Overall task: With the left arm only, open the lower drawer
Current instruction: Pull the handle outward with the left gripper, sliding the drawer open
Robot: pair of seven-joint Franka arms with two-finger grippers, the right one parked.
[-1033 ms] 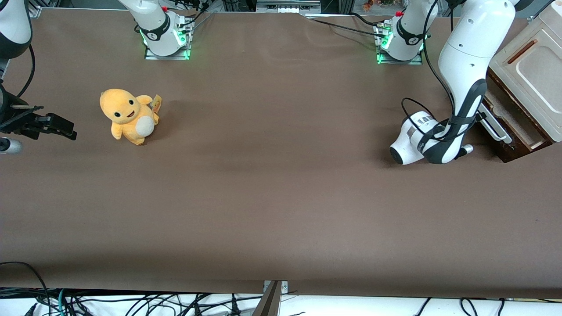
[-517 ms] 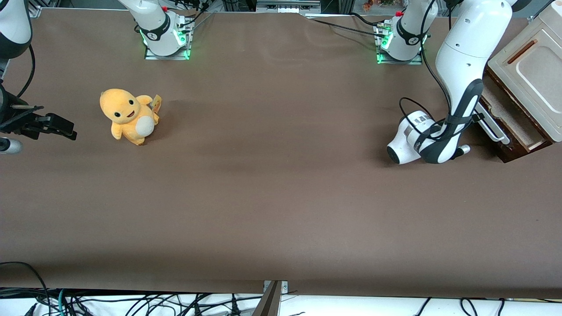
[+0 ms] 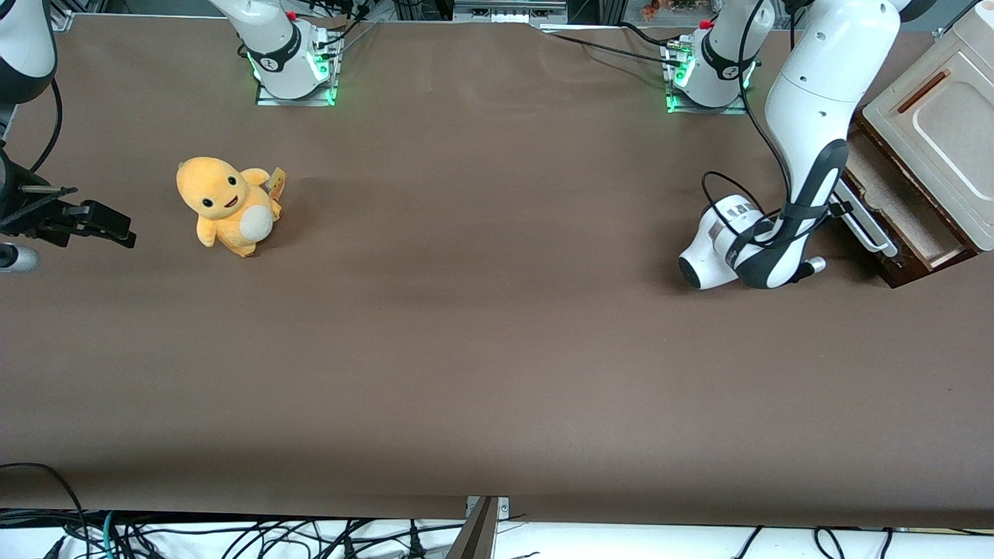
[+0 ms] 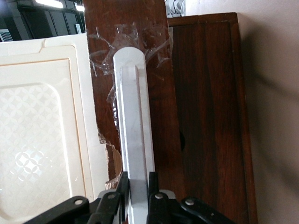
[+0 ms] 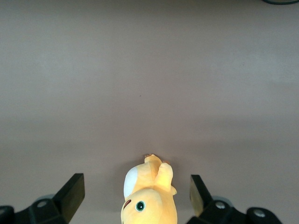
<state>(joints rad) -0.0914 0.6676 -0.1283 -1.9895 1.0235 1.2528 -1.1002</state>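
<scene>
Surface [image 3: 466,349]: brown, spanning the whole front frame.
Cabinet [image 3: 943,116]: cream, at the upper right edge of the front frame.
Drawer [image 3: 893,206]: pulled partly out of the cabinet, pale inside showing; dark front [image 4: 205,116] in the wrist view.
Handle [image 4: 134,121]: long white bar on the drawer front.
Left arm [image 3: 815,101]: reaches down just in front of the drawer.
Tool [image 4: 138,193]: black fingers [image 4: 153,186] clamped on the handle, one each side.
Toy [image 3: 225,203]: yellow plush, left part of the front frame, toward the parked arm's end.

front: high overview | wrists: close-up; both share table [image 3: 466,349]
</scene>
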